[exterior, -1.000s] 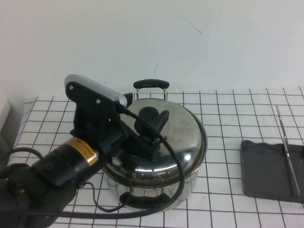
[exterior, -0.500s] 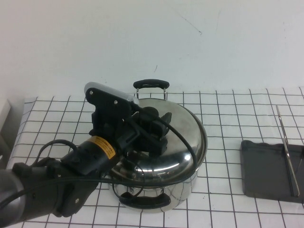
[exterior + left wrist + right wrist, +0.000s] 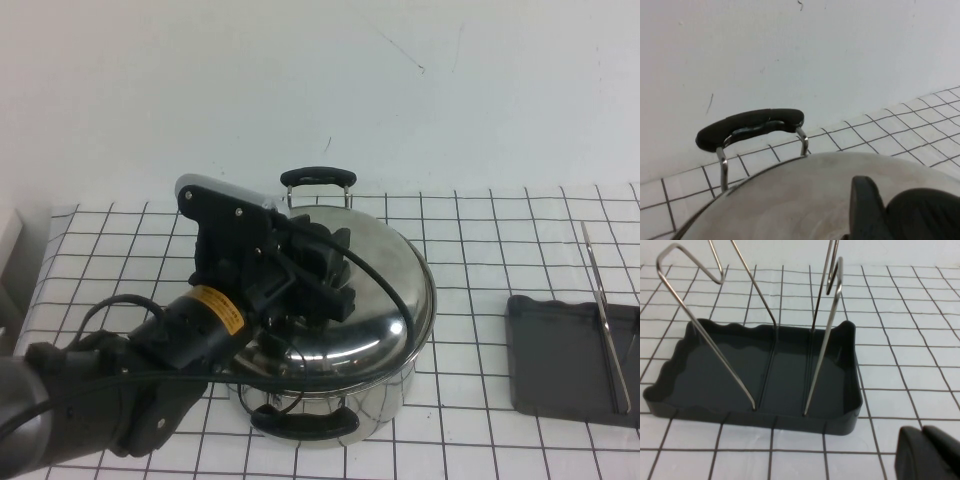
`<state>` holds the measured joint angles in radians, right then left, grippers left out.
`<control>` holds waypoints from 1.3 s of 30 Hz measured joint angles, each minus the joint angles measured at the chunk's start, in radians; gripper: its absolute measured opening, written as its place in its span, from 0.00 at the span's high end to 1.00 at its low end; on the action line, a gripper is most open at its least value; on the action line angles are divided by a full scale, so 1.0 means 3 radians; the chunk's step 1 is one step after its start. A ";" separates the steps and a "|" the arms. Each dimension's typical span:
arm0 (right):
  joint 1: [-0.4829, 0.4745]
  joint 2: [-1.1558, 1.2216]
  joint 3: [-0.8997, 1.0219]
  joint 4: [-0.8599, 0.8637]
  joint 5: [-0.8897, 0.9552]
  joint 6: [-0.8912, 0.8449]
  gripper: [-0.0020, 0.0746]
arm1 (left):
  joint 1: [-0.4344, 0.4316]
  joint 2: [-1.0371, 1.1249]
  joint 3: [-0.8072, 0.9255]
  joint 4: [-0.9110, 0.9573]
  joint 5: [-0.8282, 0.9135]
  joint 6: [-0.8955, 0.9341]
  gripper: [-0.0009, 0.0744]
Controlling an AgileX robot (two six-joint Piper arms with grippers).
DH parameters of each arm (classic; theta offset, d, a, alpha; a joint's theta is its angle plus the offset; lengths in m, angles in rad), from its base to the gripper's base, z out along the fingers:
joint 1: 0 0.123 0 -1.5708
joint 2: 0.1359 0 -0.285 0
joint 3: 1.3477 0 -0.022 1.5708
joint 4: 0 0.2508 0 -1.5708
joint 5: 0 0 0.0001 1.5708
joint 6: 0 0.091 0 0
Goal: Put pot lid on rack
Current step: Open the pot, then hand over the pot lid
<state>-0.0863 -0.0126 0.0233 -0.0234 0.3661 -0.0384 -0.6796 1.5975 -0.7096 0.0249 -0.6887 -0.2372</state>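
The shiny pot lid (image 3: 385, 290) sits on the steel pot (image 3: 395, 392) at the table's middle. My left gripper (image 3: 322, 262) is over the lid's centre, its fingers closed round the black knob, which they largely hide. In the left wrist view one finger (image 3: 866, 212) presses against the knob (image 3: 925, 215) above the lid (image 3: 800, 195). The dark grey rack (image 3: 560, 355) with its upright metal bar (image 3: 603, 310) lies at the right edge. My right gripper (image 3: 923, 452) is shut and empty, just beside the rack (image 3: 765, 375); it does not show in the high view.
The pot's far black handle (image 3: 318, 178) stands by the white back wall, and it also shows in the left wrist view (image 3: 750, 127). The near handle (image 3: 300, 422) faces me. Several thin wire bars (image 3: 822, 340) rise from the rack. Checked cloth (image 3: 480, 250) lies between pot and rack.
My left arm moved forward over the lid, and its fingers went from spread beside the knob to closed round it. The lid, pot and rack have not moved.
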 joint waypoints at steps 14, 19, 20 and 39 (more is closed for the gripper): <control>0.0000 0.0000 0.0000 0.0000 0.0000 0.0008 0.98 | -0.0014 -0.0973 -0.0322 0.0715 0.0158 -0.0998 0.56; 0.0000 0.0000 0.0000 0.0000 0.0000 0.0008 0.98 | -0.0014 -0.0986 -0.0322 0.1009 0.0158 -0.1985 0.56; 0.0000 0.0000 0.0000 0.0000 0.0000 0.0008 0.98 | -0.0014 -0.0962 -0.0322 0.1048 0.0133 -0.2088 0.56; 0.0000 0.0000 0.0014 0.2387 -0.0511 0.1275 0.98 | -0.0014 0.0141 -0.0327 0.1180 -0.1403 -0.2974 0.56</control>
<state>-0.0863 -0.0126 0.0274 0.6927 0.2128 0.3441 -0.6838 1.6398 -0.8078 0.3788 -1.1096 -1.1295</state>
